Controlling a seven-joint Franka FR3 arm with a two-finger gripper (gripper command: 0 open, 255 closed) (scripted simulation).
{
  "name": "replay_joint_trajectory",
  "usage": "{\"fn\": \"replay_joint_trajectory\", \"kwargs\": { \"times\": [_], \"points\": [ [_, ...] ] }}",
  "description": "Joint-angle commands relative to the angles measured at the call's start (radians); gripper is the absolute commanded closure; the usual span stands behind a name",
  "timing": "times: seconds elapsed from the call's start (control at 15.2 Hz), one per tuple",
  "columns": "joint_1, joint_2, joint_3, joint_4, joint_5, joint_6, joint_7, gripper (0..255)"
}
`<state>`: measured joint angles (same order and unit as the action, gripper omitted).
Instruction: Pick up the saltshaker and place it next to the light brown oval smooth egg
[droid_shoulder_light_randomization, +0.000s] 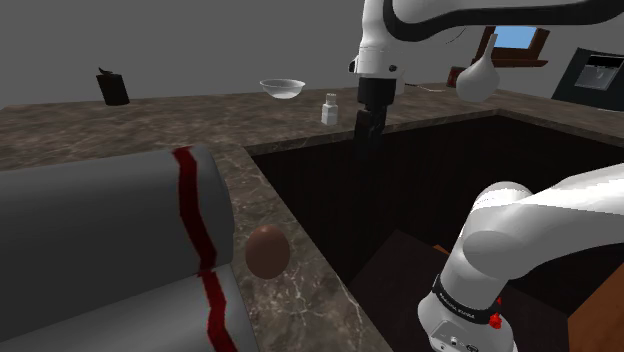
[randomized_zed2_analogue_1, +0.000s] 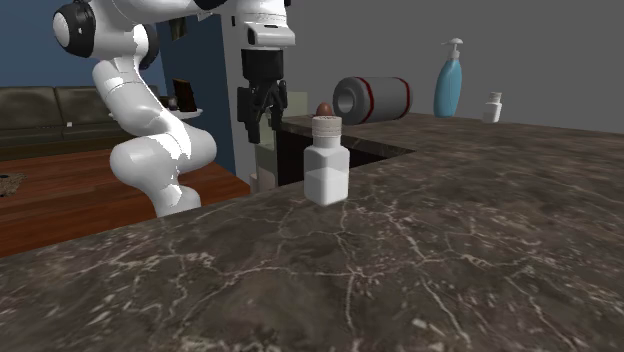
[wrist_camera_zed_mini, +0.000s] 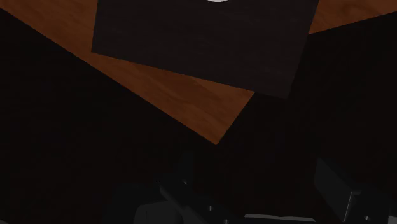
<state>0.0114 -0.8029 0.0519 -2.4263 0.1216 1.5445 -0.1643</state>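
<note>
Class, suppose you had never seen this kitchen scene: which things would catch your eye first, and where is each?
The white arm's black gripper hangs open over the dark recess beside the veined counter, near but not touching the white saltshaker at the counter's edge. Further along the counter lies a big grey cylinder with a red stripe, with the brown egg beside it.

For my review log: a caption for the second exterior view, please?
White saltshaker stands on the dark marbled counter; open pincer hangs apart, beyond its edge.
</note>
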Motion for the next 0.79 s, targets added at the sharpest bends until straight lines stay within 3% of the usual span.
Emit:
{"fn": "replay_joint_trajectory", "kwargs": {
  "times": [0.0, 0.73],
  "points": [
    [0.0, 0.0, 0.0, 0.0, 0.0, 0.0, 0.0, 0],
    [-0.062, 0.277, -0.104, 0.269, -0.098, 0.114, -0.118, 0]
  ]
}}
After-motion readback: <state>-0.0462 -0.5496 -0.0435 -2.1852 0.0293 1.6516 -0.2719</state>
